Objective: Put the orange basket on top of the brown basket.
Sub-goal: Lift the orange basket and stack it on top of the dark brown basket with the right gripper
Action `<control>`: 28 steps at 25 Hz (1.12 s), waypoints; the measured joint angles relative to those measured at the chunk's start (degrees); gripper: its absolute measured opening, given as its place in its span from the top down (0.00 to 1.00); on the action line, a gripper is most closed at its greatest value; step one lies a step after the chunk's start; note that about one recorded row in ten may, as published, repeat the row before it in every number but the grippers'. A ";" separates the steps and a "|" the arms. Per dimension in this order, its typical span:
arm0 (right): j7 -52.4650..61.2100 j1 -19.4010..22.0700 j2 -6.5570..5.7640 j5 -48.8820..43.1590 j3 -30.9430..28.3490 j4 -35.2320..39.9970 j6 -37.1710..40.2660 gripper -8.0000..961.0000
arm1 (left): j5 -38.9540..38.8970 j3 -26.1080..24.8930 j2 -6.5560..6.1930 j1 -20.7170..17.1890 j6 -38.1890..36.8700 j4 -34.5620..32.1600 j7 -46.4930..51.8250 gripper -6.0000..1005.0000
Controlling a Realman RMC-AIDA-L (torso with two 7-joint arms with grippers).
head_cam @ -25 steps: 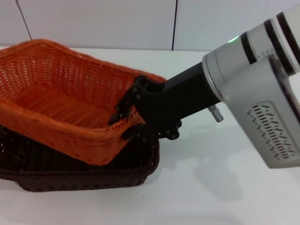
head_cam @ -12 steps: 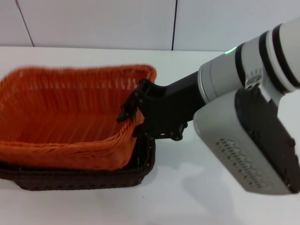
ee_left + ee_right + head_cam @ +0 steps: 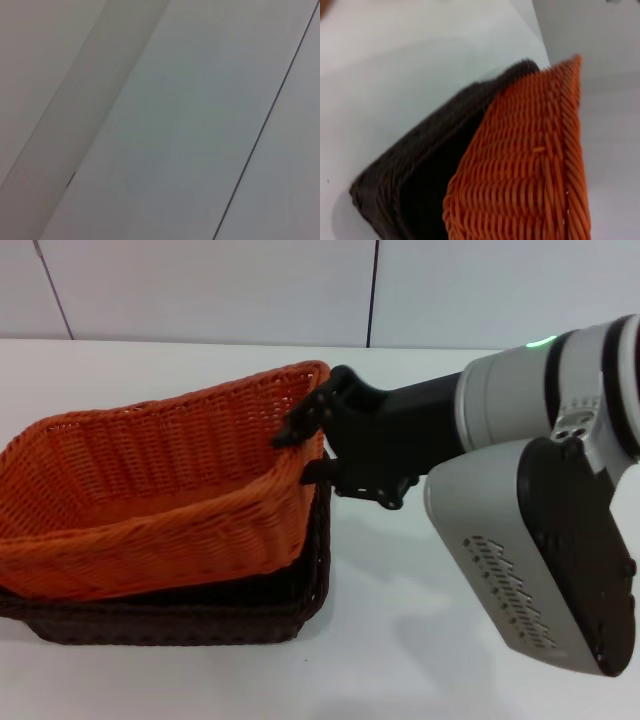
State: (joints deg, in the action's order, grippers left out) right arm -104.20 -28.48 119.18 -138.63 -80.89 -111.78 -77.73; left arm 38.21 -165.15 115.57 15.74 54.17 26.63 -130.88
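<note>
The orange basket is seated partly inside the brown basket, which rests on the white table. It is not level: the end toward 3 o'clock is held raised, while the end toward 9 o'clock is sunk low against the brown rim. The tilt is judged to follow from the grip, since only one short side is being carried.

The right gripper is closed on the orange basket's braided rim at the 3 o'clock end, one finger inside the wall and one outside; a rim pinch is the only purchase offered by an open tray. In the right wrist view the orange wall is seen lying over the dark brown corner, so nesting is judged nearly complete.

Lowering of the held end, then release, is judged to remain.

The left gripper is not seen in any view; its wrist camera faces only a plain pale panelled surface, so the left arm is presumed parked.
</note>
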 joint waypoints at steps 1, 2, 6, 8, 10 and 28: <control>0.53 0.96 0.00 -0.65 0.21 -0.75 0.45 0.66 | -0.15 0.00 0.00 -0.03 0.24 0.01 0.00 0.49; 1.36 2.46 0.00 -1.51 0.68 -1.59 1.14 0.66 | -0.26 0.00 0.00 -0.04 0.42 0.00 0.00 0.49; 2.75 3.46 0.00 -3.35 1.98 -0.89 2.25 0.66 | -0.63 0.00 0.00 -0.13 1.64 0.01 0.00 0.49; 3.63 3.47 0.00 -4.23 2.99 0.51 2.65 0.66 | -0.68 0.00 0.03 -0.21 2.44 0.01 0.00 0.49; 4.13 2.84 0.00 -4.83 4.63 2.82 3.31 0.66 | -0.68 0.00 0.08 -0.26 2.92 0.01 0.00 0.49; 10.14 2.51 0.09 -14.44 16.50 3.84 11.95 0.48 | -1.26 0.00 0.49 -0.74 6.49 -0.10 -0.59 0.49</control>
State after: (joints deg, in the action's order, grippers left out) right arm -94.06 -25.97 119.27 -153.07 -64.39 -107.93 -65.78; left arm 36.95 -165.15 116.06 15.00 60.65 26.53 -131.46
